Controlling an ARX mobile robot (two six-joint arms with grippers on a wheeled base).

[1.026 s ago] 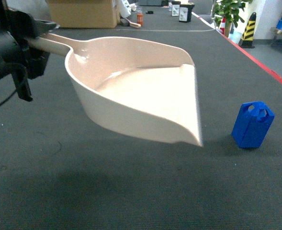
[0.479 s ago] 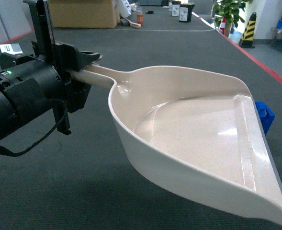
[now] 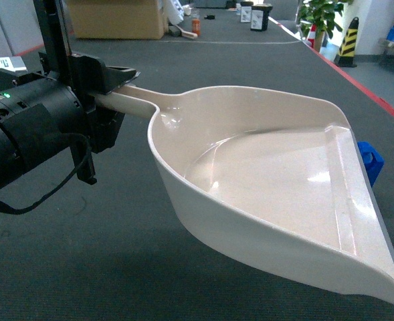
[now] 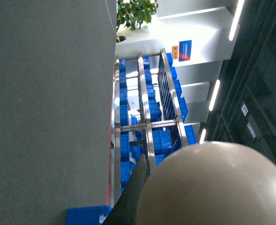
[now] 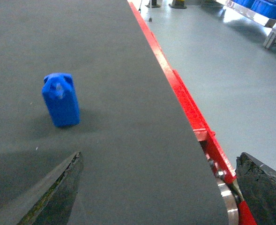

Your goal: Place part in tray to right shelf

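The cream tray (image 3: pixel 270 180), a big scoop, hangs in the air above the dark carpet in the head view. My left gripper (image 3: pixel 111 83) is shut on its long handle. The small blue part (image 3: pixel 370 160) stands on the carpet behind the tray's right edge, mostly hidden. In the right wrist view the part (image 5: pixel 60 99) stands upright and alone at the left. My right gripper (image 5: pixel 162 190) is open and empty, held above the carpet and well short of the part. In the left wrist view the tray's underside (image 4: pixel 217 187) fills the lower right beside one dark finger (image 4: pixel 132 197).
A red strip (image 5: pixel 184 101) marks the carpet's right edge, with grey floor beyond. A stainless-steel rack (image 4: pixel 145 126) holding blue crates stands past that edge. At the far end are a cardboard box (image 3: pixel 116 19), a plant (image 3: pixel 320 17) and a striped bollard (image 3: pixel 347 41).
The left arm swung the tray right and closer to the camera. The tray now covers most of the part, which stood in plain sight a second ago. The last half second shows only slight drift.
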